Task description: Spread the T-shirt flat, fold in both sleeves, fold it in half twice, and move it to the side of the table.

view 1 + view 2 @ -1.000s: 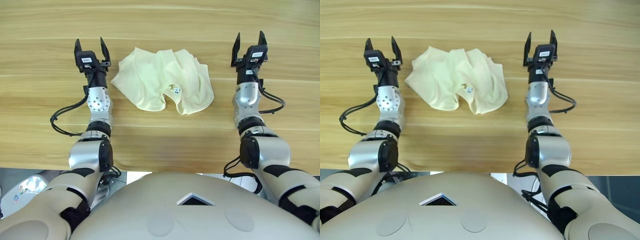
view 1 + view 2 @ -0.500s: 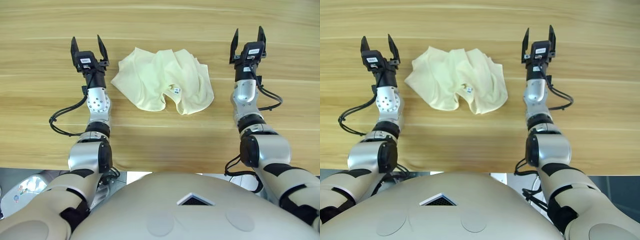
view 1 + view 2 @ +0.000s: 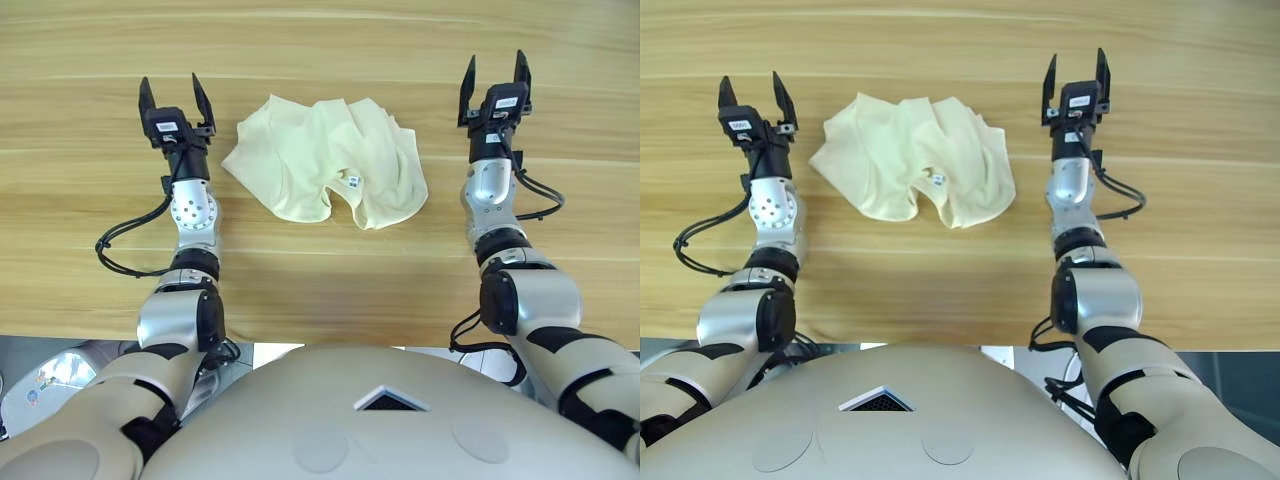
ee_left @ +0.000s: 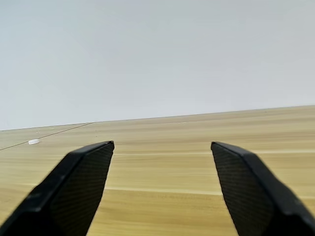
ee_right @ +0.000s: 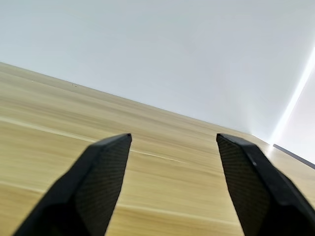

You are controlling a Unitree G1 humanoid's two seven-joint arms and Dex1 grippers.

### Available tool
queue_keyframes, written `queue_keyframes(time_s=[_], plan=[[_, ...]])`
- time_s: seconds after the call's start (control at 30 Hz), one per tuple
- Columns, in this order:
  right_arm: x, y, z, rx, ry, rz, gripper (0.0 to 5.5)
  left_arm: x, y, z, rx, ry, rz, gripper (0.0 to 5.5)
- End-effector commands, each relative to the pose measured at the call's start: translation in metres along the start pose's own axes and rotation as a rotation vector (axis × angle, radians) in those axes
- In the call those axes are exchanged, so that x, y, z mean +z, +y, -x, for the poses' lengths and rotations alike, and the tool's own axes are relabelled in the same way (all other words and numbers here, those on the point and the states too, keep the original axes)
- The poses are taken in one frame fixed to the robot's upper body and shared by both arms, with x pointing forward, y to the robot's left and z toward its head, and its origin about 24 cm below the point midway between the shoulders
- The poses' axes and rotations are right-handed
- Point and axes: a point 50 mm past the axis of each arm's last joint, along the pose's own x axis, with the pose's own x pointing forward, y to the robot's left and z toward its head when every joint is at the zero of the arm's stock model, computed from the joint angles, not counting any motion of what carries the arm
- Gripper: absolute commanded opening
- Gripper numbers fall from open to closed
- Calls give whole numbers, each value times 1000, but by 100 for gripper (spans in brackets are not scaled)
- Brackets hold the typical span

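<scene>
The light wooden table (image 3: 320, 40) carries a crumpled pale-yellow cotton T-shirt (image 3: 300, 160), bunched between the grippers and nearer the left gripper (image 3: 172, 82) than the right gripper (image 3: 495, 62). Both grippers are spread wide, holding nothing. The shirt's small white neck tag (image 3: 353, 181) bears print too small to read.

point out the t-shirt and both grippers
T-shirt (image 3: 325, 158), left eye view, middle of the crumpled cloth
left gripper (image 3: 171, 82), left eye view, midway between its fingertips
right gripper (image 3: 495, 60), left eye view, midway between its fingertips

Left pincer (image 3: 175, 93) and right pincer (image 3: 495, 72), both agape, outstretched.
</scene>
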Motion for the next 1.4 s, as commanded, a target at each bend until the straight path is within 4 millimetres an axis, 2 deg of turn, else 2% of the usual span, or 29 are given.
queue_keyframes(time_s=[0.03, 0.33, 0.6, 0.77, 0.9, 1.0, 1.07, 1.1, 1.17, 1.3, 1.4], plan=[[2, 0, -1, 2, -12, -1, 320, -1, 4, 2, 5, 3, -17, 365], [2, 0, 0, 3, -20, 1, 320, 1, 3, 2, 4, -10, -24, 365], [3, 1, 0, 5, -26, 1, 320, 0, 13, -1, 84, 8, 7, 365], [3, -6, 3, -14, -48, 30, 320, 4, 11, -2, 45, -29, -41, 365], [15, -40, 21, 8, -210, 207, 320, 28, 14, 10, -144, -224, -68, 365], [27, -65, 38, 77, -278, 325, 320, 62, 18, 22, -285, -340, 77, 365], [38, -71, 47, 167, -305, 380, 320, 84, 15, 32, -397, -377, 189, 365], [42, -73, 51, 232, -304, 413, 320, 90, 12, 40, -490, -386, 174, 365], [46, -75, 61, 369, -283, 478, 320, 93, 8, 54, -654, -379, 85, 365], [48, -83, 94, 722, -157, 693, 320, 76, 17, 83, -1007, -290, -442, 365], [55, -82, 112, 885, -89, 764, 320, 64, 31, 95, -1129, -201, -716, 365]])
